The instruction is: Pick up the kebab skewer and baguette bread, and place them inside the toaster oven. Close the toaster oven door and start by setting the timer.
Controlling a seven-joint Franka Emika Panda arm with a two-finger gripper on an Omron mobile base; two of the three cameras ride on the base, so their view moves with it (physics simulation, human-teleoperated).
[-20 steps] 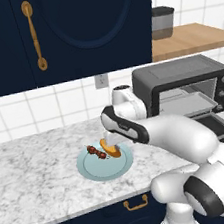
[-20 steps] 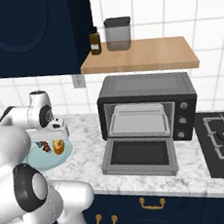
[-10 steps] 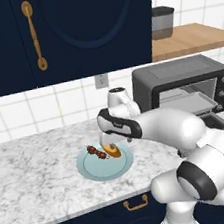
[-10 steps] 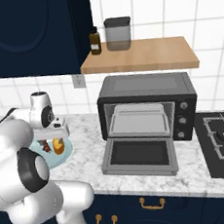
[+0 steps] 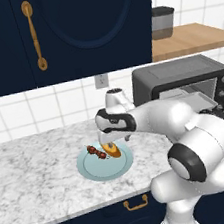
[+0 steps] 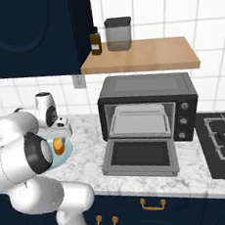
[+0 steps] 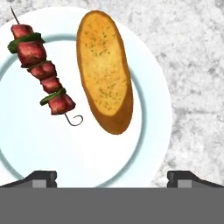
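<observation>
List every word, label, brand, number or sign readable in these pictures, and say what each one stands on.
No readable text anywhere.
Dark grey boxy toaster oven: the knobs on its right carry no legible markings at this size.
Small dark brown bottle on the wooden shelf: no label can be made out.
Pale blue round plate, golden oval baguette bread, red-brown kebab skewer: no writing.

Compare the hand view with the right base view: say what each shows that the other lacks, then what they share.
Hand view alone: the skewer, with red meat and green pieces, lying beside the bread, apart from it, and the tips of the open gripper over the plate's near edge.

Right base view alone: the toaster oven with its door dropped open and a tray inside, a stove, a shelf with a jar and a bottle.

Shared: the bread, the plate, the marble counter.
</observation>
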